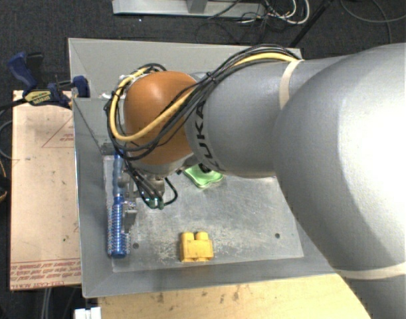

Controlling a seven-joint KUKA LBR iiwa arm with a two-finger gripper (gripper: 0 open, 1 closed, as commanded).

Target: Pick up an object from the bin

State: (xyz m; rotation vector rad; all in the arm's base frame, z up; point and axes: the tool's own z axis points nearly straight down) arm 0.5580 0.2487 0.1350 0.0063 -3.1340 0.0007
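My gripper (pixel 127 195) hangs low at the bin's left wall, under the arm's wrist. Directly beside and below it lies a blue ridged, rod-like thing (pixel 116 231), lengthwise along the left wall; its upper end runs in under the gripper, and I cannot tell whether the two touch. A yellow blocky plastic piece (pixel 195 246) lies near the front edge of the bin, to the gripper's lower right and apart from it. A green and white thing (pixel 204 177) peeks out from under the arm to the gripper's right, mostly hidden.
The big grey arm with its orange cover and cables spans the bin's back and right half and hides what lies beneath. Bare bin floor shows between the blue rod, the yellow piece and the front right corner.
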